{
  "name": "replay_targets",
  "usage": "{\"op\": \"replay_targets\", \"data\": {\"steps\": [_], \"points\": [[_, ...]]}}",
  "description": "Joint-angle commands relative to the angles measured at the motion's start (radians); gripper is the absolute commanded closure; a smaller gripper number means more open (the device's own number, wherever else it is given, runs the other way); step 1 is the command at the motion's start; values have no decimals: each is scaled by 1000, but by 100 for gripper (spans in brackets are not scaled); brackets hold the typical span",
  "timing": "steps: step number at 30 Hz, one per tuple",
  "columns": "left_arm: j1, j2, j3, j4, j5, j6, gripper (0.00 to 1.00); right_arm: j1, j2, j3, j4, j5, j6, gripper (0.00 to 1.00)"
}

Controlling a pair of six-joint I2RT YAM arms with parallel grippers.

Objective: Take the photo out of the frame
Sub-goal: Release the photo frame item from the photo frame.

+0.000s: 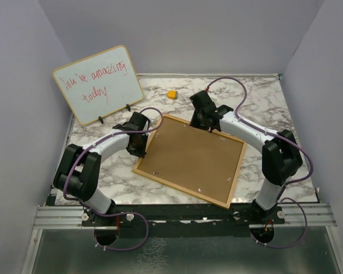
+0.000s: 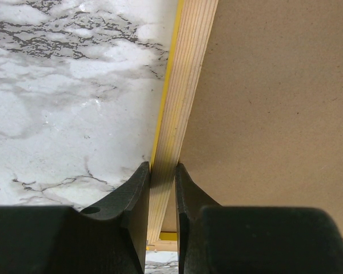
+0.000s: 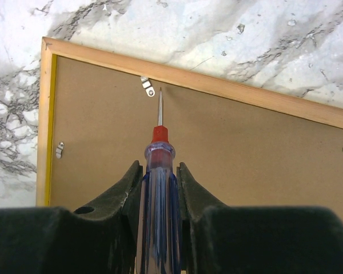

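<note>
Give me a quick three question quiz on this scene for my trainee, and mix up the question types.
1. True or false: the frame lies on the table with its brown back facing up.
2. Multiple choice: what does the right gripper hold? A) a screwdriver B) a marker C) nothing
3. Short answer: what is the left gripper clamped on?

Key: 1 true. 2 A. 3 the frame's edge.

White arms (image 1: 246, 129) carry black joints (image 1: 83, 171), black hands (image 2: 163, 171), purple cables (image 1: 228, 79).
</note>
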Motion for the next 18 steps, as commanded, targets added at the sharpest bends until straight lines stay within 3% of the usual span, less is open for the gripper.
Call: {"op": "replay_targets", "data": {"steps": [1, 18], "points": [[-2, 32, -7, 0, -5, -4, 84, 4, 10, 6, -30, 40, 11, 99], [-3, 35, -7, 0, -2, -3, 87, 3, 77, 41, 30, -47, 23, 100]]}}
